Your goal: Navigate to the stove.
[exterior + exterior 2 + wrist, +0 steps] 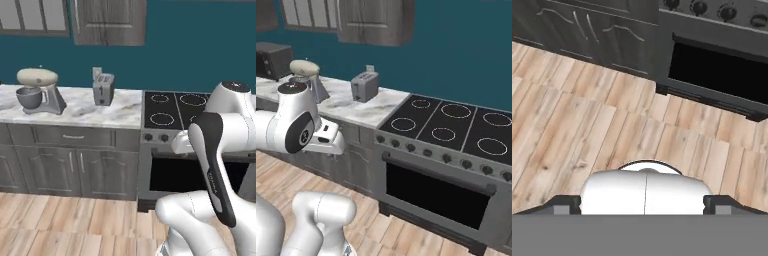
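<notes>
You have the stove [446, 150] at 3 o'clock in the right base view, with its black cooktop, knob row and oven window facing the robot; in the left base view it sits at 3 o'clock, partly behind the arm. The toaster [103, 88] and mixer [38, 91] stand on the marble table [80, 112] at 9 to 10 o'clock of the stove. You can tell that the hand [646, 202] is released; it points down at the wood floor [587, 125].
</notes>
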